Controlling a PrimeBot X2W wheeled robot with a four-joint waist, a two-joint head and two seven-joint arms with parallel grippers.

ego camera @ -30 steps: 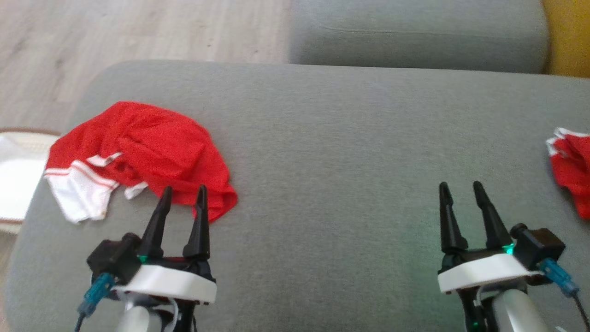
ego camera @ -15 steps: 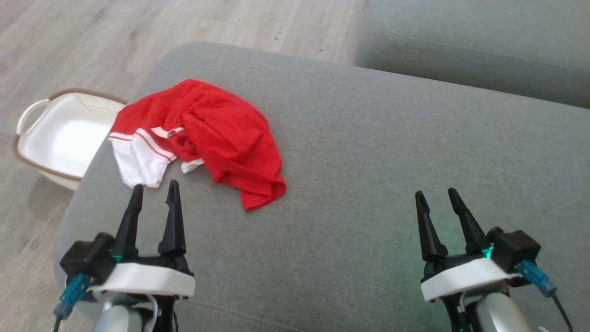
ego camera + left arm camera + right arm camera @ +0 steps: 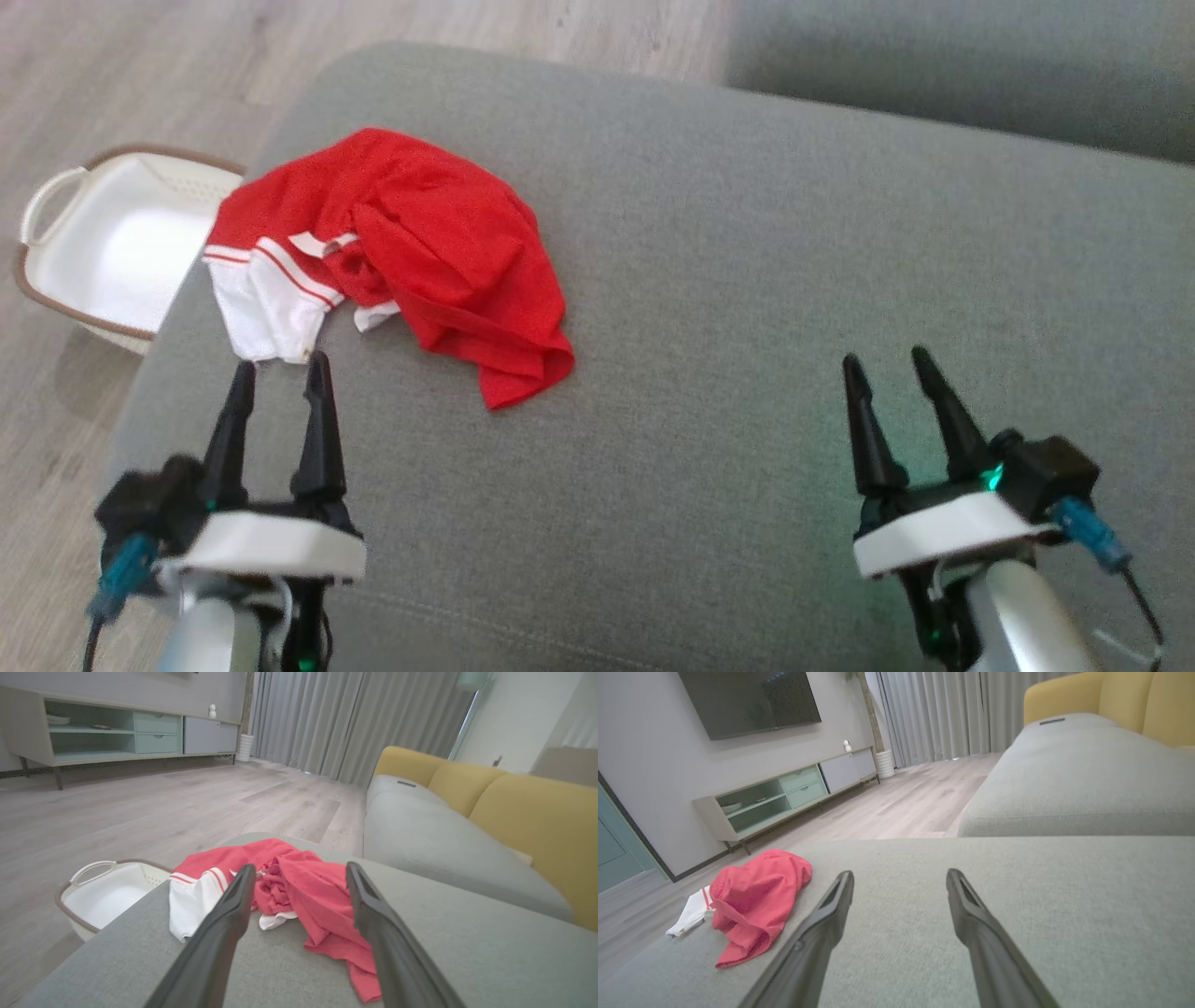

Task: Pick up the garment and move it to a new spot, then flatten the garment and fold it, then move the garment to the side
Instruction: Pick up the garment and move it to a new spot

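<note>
garment (image 3: 439, 243), crumpled, elongated far-left to near-right

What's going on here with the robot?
A two-armed robot faces a grey cushion where a crumpled red-and-white garment lies. Its left end effector is open just short of the garment's white edge; the right end effector is open over bare cushion. Nothing is held yet. A white basket sits on the floor.

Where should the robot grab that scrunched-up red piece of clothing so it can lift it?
Probably the white edge of the garment, pinched from above by the open left gripper, which is nearest. The cloth ends there, giving the jaws something to close on; the red part lies bunched up on the cushion.
</note>
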